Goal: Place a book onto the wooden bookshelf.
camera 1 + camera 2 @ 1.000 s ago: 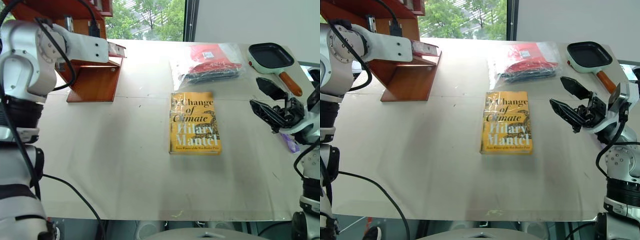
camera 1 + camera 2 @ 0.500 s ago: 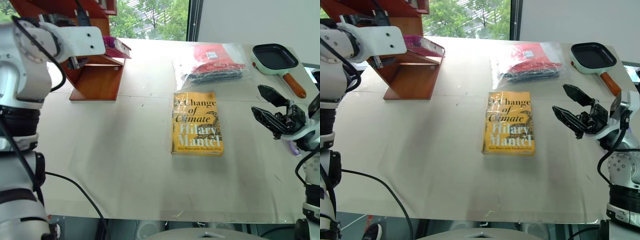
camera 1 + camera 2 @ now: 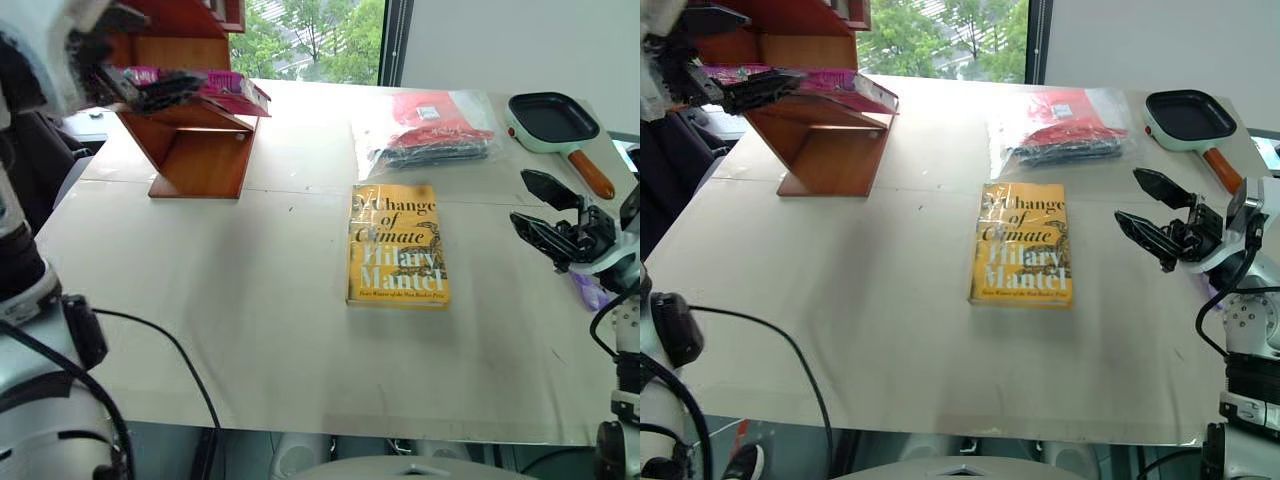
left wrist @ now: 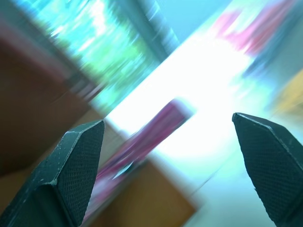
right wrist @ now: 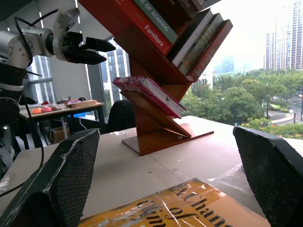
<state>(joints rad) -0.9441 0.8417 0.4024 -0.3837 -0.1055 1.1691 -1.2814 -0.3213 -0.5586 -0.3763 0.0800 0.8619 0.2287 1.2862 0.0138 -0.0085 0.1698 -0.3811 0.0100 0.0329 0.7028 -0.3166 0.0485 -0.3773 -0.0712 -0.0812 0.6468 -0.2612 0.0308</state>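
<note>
the worktop (image 3: pixel 250 330) carries the wooden bookshelf (image 3: pixel 195 150) at its far left corner. the pink book (image 5: pixel 149 92) lies on a slanted lower board there. the left tool (image 3: pixel 745 90) hangs spread just beside it, holding nothing. the right tool (image 3: pixel 1155 215) hovers spread right of a yellow book (image 3: pixel 397 243).

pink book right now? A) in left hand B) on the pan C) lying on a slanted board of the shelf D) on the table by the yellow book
C: the pink book lies on a slanted board of the wooden bookshelf, and the left hand is open and clear of it.
</note>
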